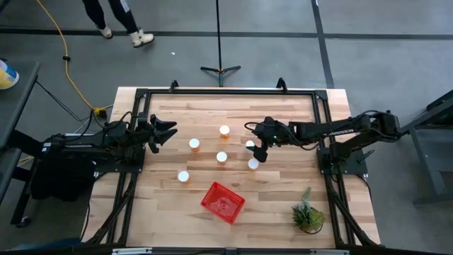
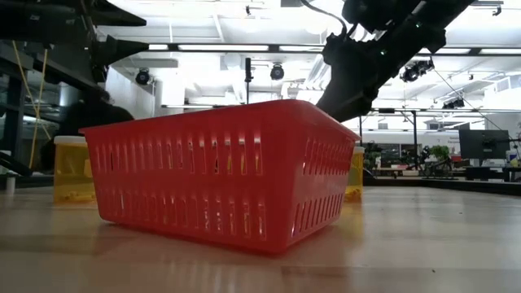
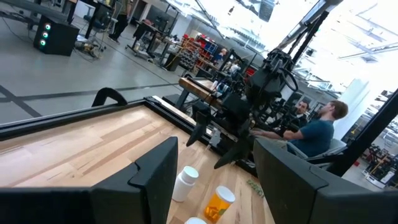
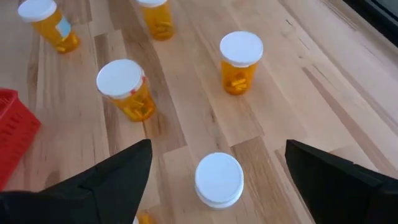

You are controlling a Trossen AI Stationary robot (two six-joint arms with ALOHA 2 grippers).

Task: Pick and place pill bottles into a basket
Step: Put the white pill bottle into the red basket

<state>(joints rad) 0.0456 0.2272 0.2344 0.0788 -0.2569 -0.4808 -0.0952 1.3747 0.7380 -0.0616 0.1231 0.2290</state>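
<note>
While the right gripper point(image 4: 217, 162) is hanging wide open and empty over a white-capped pill bottle point(image 4: 219, 179), neither finger is pushing it toward its neighbours.

Long pale wood plank table point(image 1: 283, 205): smooth, light sheen, grain lines show.
Small square red plastic mesh basket point(image 2: 213, 171): shiny, walls full of slots.
Small round pill bottles point(image 4: 239, 62): see-through orange plastic bodies, flat white plastic caps, smooth, matt.
Black frame around table point(image 1: 226, 91): looks like metal, dull.
Right gripper point(image 4: 217, 168) fingers point(image 4: 106, 177): dark, matt, hard.
</note>
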